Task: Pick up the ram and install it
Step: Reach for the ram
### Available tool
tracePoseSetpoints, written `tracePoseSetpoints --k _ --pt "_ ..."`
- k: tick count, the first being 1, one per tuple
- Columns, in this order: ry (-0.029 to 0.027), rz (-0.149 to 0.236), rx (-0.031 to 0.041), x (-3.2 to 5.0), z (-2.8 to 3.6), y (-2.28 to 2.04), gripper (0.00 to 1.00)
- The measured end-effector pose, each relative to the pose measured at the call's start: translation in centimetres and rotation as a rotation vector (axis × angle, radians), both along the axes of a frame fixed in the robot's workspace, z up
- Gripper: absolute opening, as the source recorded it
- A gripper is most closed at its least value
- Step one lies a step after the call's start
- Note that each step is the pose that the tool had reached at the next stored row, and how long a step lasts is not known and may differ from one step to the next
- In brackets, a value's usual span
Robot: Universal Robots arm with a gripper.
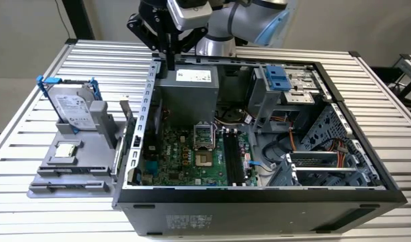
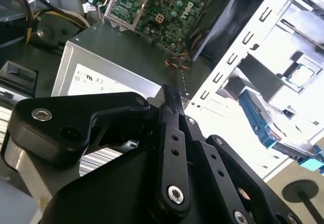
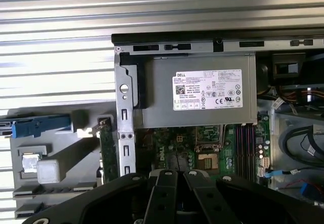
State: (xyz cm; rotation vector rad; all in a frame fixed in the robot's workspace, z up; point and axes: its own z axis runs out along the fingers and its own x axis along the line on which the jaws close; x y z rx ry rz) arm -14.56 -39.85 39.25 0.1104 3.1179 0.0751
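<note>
The ram (image 3: 107, 150) is a thin dark stick standing on edge in the grey holder (image 1: 71, 174), just outside the case wall; in the exterior view the ram (image 1: 125, 126) shows as a narrow strip beside that wall. My gripper (image 1: 170, 63) hangs above the back corner of the open computer case, over the power supply (image 1: 185, 93), at the exterior view's left. Its black fingers are shut together with nothing between them, as both wrist views show (image 2: 169, 93) (image 3: 177, 173). The black memory slots (image 1: 235, 157) (image 3: 245, 150) lie on the green board (image 1: 182, 156).
A silver hard drive (image 1: 74, 107) in a blue frame stands on the grey holder at the exterior view's left. The case holds drive cages (image 1: 286, 83), cables (image 1: 279, 146) and the bare processor socket (image 1: 203, 136). Slatted metal table (image 1: 30, 101) all around.
</note>
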Motion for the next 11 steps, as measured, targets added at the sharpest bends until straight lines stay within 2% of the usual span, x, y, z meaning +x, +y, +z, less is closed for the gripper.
tracePoseSetpoints --k 11 --pt "0.0004 0.0 -0.0001 -0.5 -0.01 0.01 0.0"
